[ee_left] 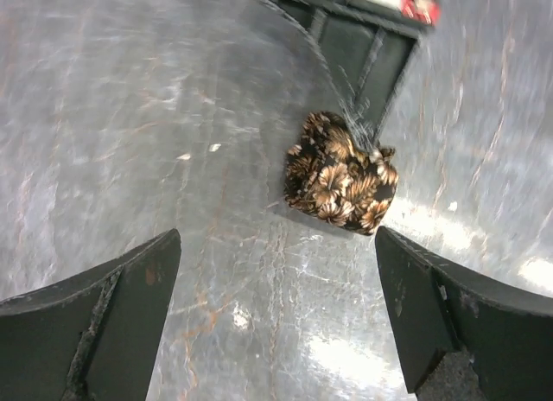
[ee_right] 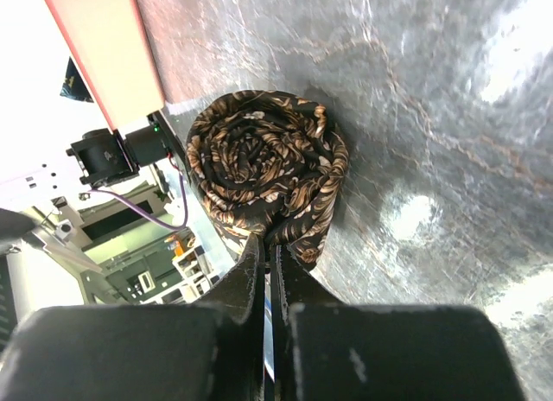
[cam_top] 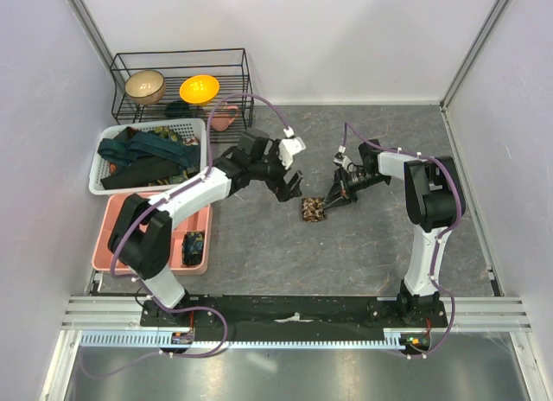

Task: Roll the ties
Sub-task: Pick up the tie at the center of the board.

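Observation:
A brown-and-tan patterned tie, rolled into a tight coil (cam_top: 313, 209), sits on the grey table near the middle. In the right wrist view the coil (ee_right: 263, 163) is seen end-on. My right gripper (ee_right: 270, 243) is shut, its tips pinching the coil's outer layer; it reaches the coil from the right (cam_top: 332, 201). My left gripper (cam_top: 290, 190) is open and empty, just up-left of the coil. In the left wrist view the coil (ee_left: 341, 174) lies beyond my spread left gripper (ee_left: 276, 244). Dark teal and black ties (cam_top: 143, 152) lie loose in the white basket.
The white mesh basket (cam_top: 97, 181) stands at the left. In front of it the pink tray (cam_top: 117, 221) holds a small dark coil (cam_top: 193, 244). A black wire rack (cam_top: 244, 81) at the back left holds a tan bowl (cam_top: 144, 86) and an orange bowl (cam_top: 199, 89).

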